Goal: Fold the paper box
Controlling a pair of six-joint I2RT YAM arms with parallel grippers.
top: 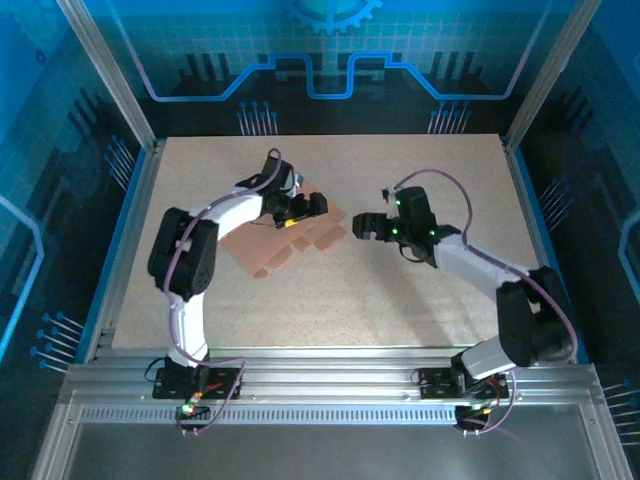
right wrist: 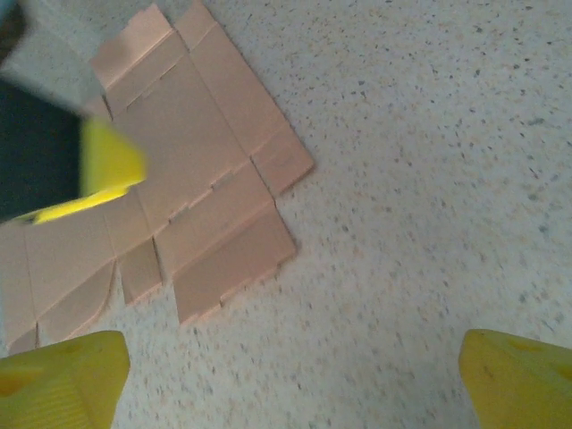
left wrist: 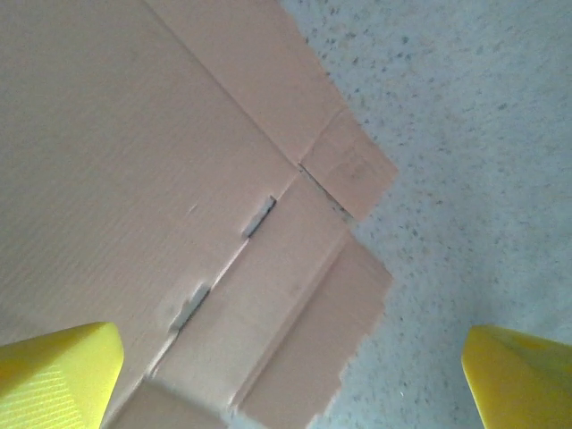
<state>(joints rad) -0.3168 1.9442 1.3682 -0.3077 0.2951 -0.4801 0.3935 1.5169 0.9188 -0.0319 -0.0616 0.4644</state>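
The paper box (top: 272,250) lies flat and unfolded on the table, a salmon-orange sheet with creases and cut flaps. My left gripper (top: 306,209) hovers over its far part, open. In the left wrist view the sheet (left wrist: 161,161) spreads under the left gripper (left wrist: 290,384), whose yellow fingertips (left wrist: 54,380) stand wide apart with nothing between them. My right gripper (top: 361,226) hangs just right of the sheet, open. In the right wrist view the right gripper (right wrist: 290,384) is over bare table, the paper box (right wrist: 201,170) lies to the upper left, and the left arm's yellow finger (right wrist: 112,165) sits over it.
The speckled table (top: 400,300) stretches right of and in front of the sheet. Metal posts (top: 110,70) and blue panels wall the back and sides. A metal rail (top: 330,385) with both arm bases runs along the near edge.
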